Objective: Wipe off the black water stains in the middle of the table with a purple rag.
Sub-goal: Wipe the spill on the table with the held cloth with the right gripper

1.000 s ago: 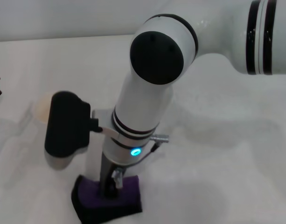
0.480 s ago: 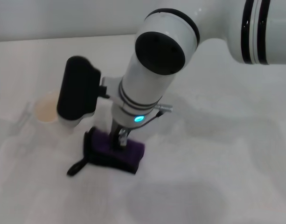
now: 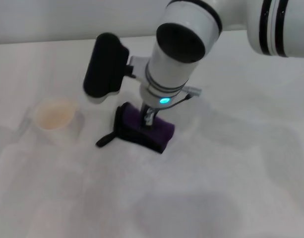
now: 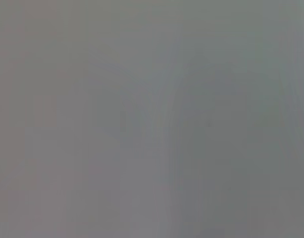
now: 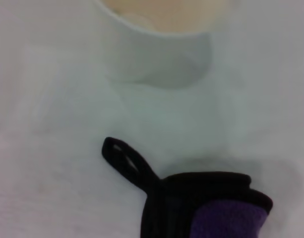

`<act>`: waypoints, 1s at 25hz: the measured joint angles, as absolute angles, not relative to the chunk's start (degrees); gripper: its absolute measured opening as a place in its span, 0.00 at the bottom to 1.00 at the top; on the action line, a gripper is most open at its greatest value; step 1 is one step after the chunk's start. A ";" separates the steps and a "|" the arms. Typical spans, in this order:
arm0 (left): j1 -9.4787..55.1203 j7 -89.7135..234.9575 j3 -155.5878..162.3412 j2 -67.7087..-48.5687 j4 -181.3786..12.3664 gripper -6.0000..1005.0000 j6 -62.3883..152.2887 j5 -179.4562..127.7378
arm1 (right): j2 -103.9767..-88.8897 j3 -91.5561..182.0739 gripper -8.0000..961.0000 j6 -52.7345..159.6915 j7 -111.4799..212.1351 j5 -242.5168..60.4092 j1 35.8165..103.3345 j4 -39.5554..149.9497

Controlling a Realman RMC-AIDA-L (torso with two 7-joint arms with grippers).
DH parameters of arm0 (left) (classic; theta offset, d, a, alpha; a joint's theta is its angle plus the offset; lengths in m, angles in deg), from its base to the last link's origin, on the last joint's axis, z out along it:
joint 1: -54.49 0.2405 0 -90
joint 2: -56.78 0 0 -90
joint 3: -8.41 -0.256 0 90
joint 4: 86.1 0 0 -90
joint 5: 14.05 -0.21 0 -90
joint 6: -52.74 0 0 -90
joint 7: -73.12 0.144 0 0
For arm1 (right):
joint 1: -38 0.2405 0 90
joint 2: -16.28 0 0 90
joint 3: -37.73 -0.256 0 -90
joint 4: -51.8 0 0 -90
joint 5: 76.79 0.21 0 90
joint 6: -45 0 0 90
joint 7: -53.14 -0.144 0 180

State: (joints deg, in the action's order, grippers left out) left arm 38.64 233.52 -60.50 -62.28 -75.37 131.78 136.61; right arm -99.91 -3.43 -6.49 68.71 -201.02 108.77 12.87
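In the head view the right pincer (image 3: 148, 118) presses down into the purple rag (image 3: 144, 130), clenched on it, mid-worktop (image 3: 241, 163) beside the paper cup (image 3: 54, 114); no black blot shows, so the wipe looks largely done, and the rag has swept away from the near edge since the earlier frames. The left wrist view shows nothing. The right wrist view shows the rag's loop (image 5: 127, 161) pointing toward the cup.
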 joint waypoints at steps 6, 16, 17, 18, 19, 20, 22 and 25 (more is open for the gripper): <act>38.75 233.52 -60.50 -62.30 -75.52 0.88 131.72 137.50 | -99.60 -14.83 0.08 -11.27 71.16 -210.07 104.63 12.08; 38.30 233.52 -60.50 -62.07 -75.37 0.88 129.42 139.15 | -99.03 -33.58 0.10 -17.56 75.89 -223.94 93.86 9.78; 38.15 233.52 -60.50 -62.04 -75.37 0.88 129.12 139.16 | -99.03 -35.94 0.10 -17.97 76.56 -225.24 92.37 8.79; 38.00 233.52 -60.39 -62.01 -75.37 0.88 128.81 139.16 | -99.02 -38.14 0.10 -18.77 77.18 -226.61 91.02 7.68; 37.84 233.52 -60.24 -62.00 -75.37 0.88 128.49 139.16 | -98.99 -39.95 0.11 -19.29 77.58 -227.72 89.79 6.62; 37.63 233.52 -59.97 -61.96 -75.37 0.88 128.20 139.16 | -98.95 -41.71 0.11 -20.04 77.87 -229.06 88.58 5.36; 37.33 233.52 -59.40 -61.95 -75.37 0.88 127.81 139.14 | -98.88 -45.02 0.12 -21.62 78.38 -231.48 86.15 2.77; 37.08 233.52 -59.20 -61.95 -75.37 0.88 127.63 139.10 | -98.84 -48.78 0.13 -23.66 79.69 -233.01 83.14 -0.44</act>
State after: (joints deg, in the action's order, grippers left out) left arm 37.08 233.52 -59.20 -61.95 -75.37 127.63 139.10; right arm -98.84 -48.78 -23.66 79.69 -233.01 83.14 -0.44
